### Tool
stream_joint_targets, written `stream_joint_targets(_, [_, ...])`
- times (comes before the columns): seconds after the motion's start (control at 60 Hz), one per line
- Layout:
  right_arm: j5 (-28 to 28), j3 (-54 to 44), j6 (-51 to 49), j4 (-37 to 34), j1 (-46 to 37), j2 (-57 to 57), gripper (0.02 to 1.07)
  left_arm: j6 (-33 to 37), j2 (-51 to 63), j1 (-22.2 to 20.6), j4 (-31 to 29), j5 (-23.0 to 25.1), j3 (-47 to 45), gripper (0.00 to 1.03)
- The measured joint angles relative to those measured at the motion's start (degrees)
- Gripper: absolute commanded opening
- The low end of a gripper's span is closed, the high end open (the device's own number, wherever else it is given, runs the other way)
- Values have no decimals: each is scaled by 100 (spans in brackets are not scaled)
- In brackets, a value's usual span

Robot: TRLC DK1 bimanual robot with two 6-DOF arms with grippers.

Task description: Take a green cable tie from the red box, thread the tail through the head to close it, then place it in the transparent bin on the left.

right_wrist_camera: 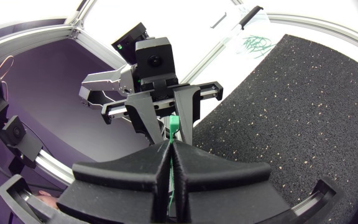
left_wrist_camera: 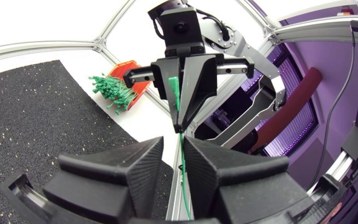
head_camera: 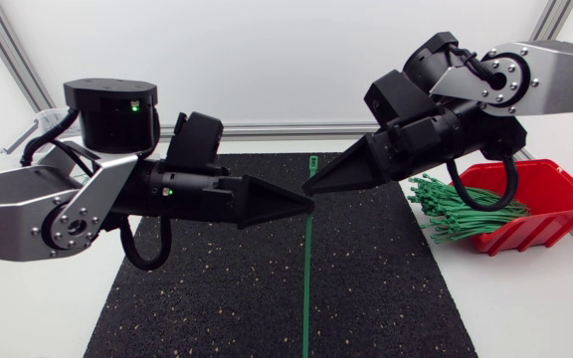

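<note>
Head view | green cable tie (head_camera: 306,288) out of red box (head_camera: 550,189), hanging below my jaws | right jaws clamp it; left jaws' grip I cannot tell | threading and binning remain

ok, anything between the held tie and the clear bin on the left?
Only my left arm: it stretches across the mat between the cable tie, pinched in the right jaws, and the transparent bin. Nothing else visible there.

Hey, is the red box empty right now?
No, a bundle of green cable ties lies in the red box and sticks out over its open side.
</note>
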Motion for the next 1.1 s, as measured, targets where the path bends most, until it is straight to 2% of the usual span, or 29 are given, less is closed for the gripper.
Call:
stream_joint_targets(0.083, [4, 0, 0, 2, 0, 0, 8, -2, 0, -2, 0, 37, 0, 4])
stream_joint_targets(0.233, [46, -2, 0, 44, 2, 0, 8, -2, 0, -2, 0, 63, 0, 4])
stream_joint_targets(0.267, [46, -7, 0, 66, 2, 0, 13, -2, 0, -2, 0, 63, 0, 4])
stream_joint_targets(0.35, [96, -37, 0, 136, 2, -17, 43, -2, 0, 0, -2, 63, 0, 4])
stream_joint_targets(0.383, [129, -61, 0, 142, 0, -42, 47, -2, 0, 0, -2, 63, 0, 4])
stream_joint_targets(0.717, [278, -555, -87, 304, -229, -479, 47, -7, -48, 184, -4, 76, 0, 4])
stream_joint_targets(0.917, [601, -855, -238, 382, 120, -479, 46, -109, -66, 184, -7, 83, 0, 4])
stream_joint_targets(1.1, [695, -857, -208, 791, 264, -483, 27, -109, -66, 181, -7, 83, 0, 4])
